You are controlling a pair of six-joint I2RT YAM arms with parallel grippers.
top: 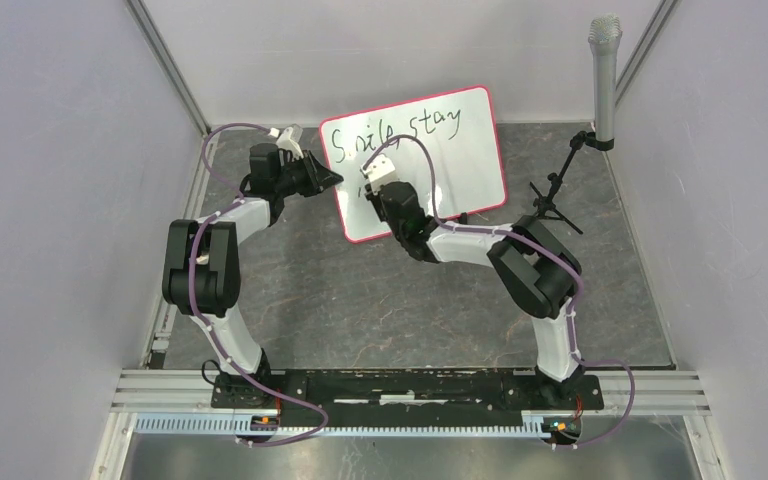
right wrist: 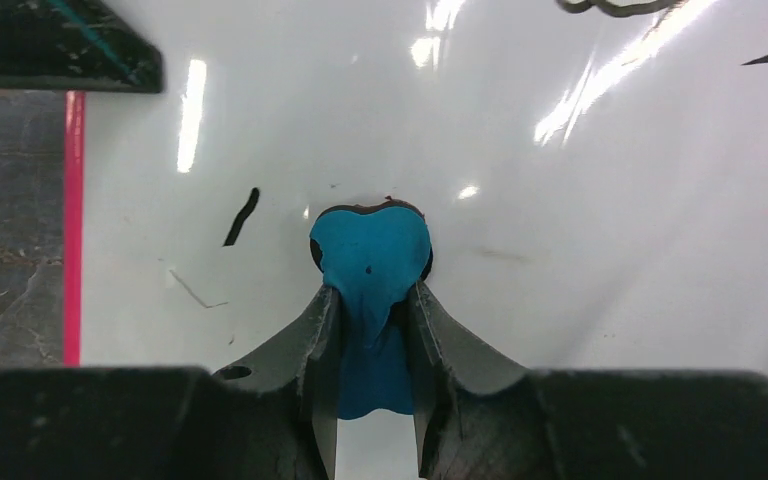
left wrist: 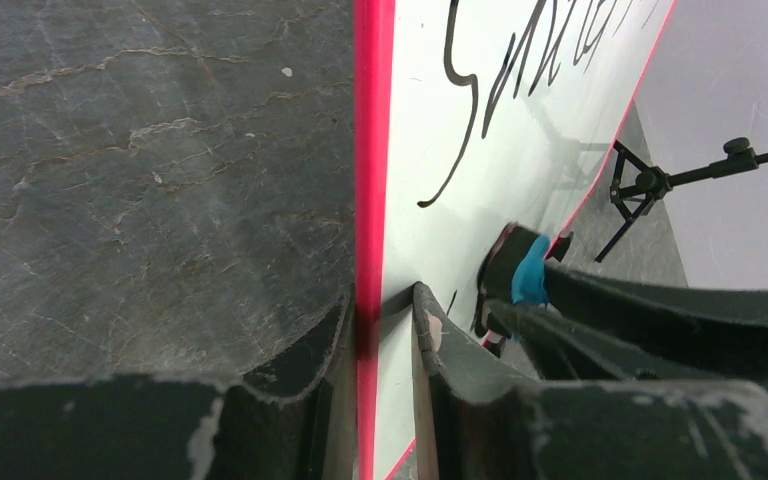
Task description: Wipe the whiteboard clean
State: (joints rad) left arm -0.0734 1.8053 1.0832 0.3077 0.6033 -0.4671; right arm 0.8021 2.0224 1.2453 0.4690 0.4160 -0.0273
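The whiteboard (top: 460,150), glossy white with a pink-red frame, stands tilted at the back of the table and bears black handwriting along its top. My left gripper (top: 336,178) is shut on its left frame edge (left wrist: 368,200), one finger on each face. My right gripper (top: 378,190) is shut on the blue-and-black eraser (right wrist: 370,255) and presses it against the lower left of the white surface (right wrist: 580,250). The eraser also shows in the left wrist view (left wrist: 528,272). A few short black marks (right wrist: 242,215) lie just left of the eraser.
A microphone (top: 605,60) on a small black tripod stand (top: 552,195) rises at the back right, close to the board's right edge. Grey walls enclose the dark stone-patterned table (top: 360,310) on three sides.
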